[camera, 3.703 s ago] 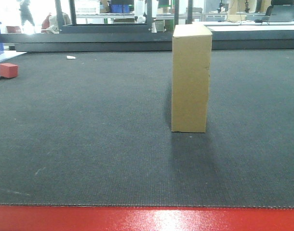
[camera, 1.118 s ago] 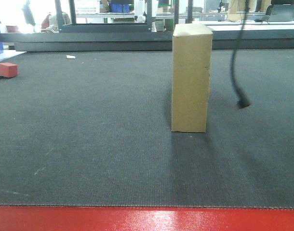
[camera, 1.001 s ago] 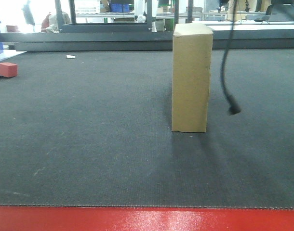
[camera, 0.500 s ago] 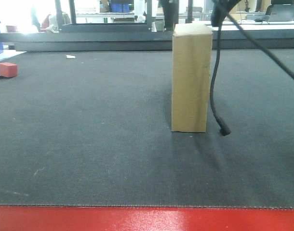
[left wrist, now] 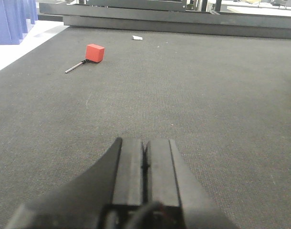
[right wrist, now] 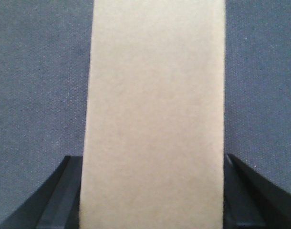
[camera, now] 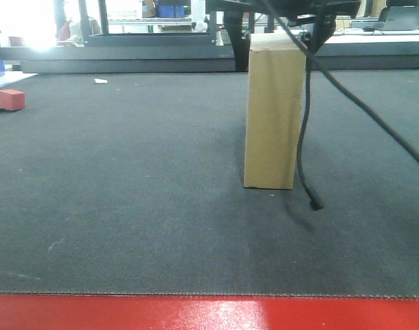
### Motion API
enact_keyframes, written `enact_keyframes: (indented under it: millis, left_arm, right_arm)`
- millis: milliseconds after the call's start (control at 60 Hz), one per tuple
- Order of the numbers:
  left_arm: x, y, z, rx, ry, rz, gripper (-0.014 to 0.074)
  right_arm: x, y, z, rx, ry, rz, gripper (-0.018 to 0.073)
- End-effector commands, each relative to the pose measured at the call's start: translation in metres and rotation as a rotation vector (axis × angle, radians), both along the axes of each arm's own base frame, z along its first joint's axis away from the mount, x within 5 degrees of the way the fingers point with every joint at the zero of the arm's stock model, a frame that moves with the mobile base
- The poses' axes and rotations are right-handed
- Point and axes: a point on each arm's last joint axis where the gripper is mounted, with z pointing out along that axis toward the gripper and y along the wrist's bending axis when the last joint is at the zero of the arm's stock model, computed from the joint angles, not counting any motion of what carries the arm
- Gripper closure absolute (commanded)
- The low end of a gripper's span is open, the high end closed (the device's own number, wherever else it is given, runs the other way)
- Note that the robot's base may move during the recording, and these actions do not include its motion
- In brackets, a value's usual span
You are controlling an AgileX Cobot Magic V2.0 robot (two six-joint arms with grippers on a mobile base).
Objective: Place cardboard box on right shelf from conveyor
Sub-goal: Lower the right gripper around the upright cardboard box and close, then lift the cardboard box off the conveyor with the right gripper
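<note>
Cardboard box (camera: 271, 117) stands upright mid-conveyor (camera: 127, 206), with the right gripper (camera: 278, 36) straddling its top. A loose black cable (camera: 304, 151) dangles just beside it and could snag.

Left wrist now: left gripper (left wrist: 144, 167) pressed closed, empty, red block (left wrist: 95, 52) well away.

Right wrist: fingers (right wrist: 64, 195) spread against both box sides. Pinching or not, can't tell. Squeeze squarely, lift straight, and this tall box shouldn't tip.

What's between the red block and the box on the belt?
Bare belt only, in the front view: nothing sits between the red block and the box. A white scrap lies farther back, off that line.
</note>
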Motion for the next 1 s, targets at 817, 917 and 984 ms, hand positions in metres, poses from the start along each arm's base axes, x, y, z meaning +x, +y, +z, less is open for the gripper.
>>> enact_keyframes:
  millis: [817, 917, 984]
  left_arm:
    - [-0.001, 0.0, 0.006, -0.014, -0.09, -0.001, 0.0713]
    - [-0.001, 0.0, 0.006, -0.014, -0.09, -0.001, 0.0713]
    - [-0.001, 0.0, 0.006, -0.014, -0.09, -0.001, 0.0713]
  right_arm:
    - [-0.154, -0.134, 0.08, -0.075, -0.424, 0.243, 0.0313]
    - [-0.183, -0.141, 0.072, -0.07, -0.46, 0.243, 0.0313]
    - [-0.205, -0.147, 0.068, -0.065, -0.495, 0.241, 0.0313]
